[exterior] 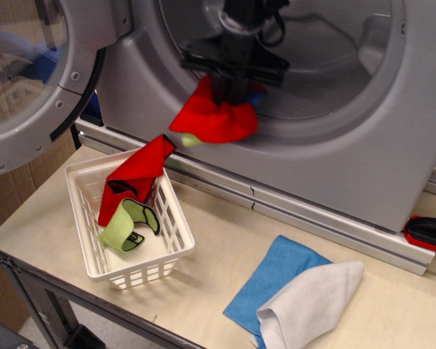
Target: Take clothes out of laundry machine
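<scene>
The silver-grey laundry machine [349, 167] fills the back, its round door [36, 80] swung open at the left. My black gripper [234, 93] is at the lower left of the drum opening, shut on a bunched red rag [214, 118] with a pale yellow-green bit [190, 139]. A bit of blue rag [256, 97] shows beside the fingers. The red rag hangs over the opening's rim, lifted clear of the drum floor.
A white slotted basket [173, 247] at front left holds a red cloth [134, 177] and a yellow-green strap [123, 227]. A sky-blue cloth [276, 276] and white-grey cloth [309, 302] lie at front right. A red-black tool [429, 234] sits at the right edge.
</scene>
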`<action>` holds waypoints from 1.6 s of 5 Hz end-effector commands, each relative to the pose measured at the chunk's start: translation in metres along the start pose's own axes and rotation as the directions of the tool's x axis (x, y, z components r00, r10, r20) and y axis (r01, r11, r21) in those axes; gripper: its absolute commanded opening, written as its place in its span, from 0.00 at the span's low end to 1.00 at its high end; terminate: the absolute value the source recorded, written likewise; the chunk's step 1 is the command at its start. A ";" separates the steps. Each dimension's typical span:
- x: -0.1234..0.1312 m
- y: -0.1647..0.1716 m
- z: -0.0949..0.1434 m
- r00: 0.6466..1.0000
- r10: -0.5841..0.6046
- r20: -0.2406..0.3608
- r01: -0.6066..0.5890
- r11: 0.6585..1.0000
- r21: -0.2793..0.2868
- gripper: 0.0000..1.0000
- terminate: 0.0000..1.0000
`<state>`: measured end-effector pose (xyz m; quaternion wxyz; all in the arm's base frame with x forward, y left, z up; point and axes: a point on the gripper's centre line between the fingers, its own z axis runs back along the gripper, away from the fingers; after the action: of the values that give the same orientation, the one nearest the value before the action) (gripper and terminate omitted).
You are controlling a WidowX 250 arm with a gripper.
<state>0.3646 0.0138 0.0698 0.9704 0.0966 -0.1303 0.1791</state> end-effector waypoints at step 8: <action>-0.106 0.083 -0.024 0.938 0.333 -0.100 -0.343 0.932 -0.114 1.00 0.00</action>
<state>0.2340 0.0647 0.0107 0.9353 0.0030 -0.0875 0.3429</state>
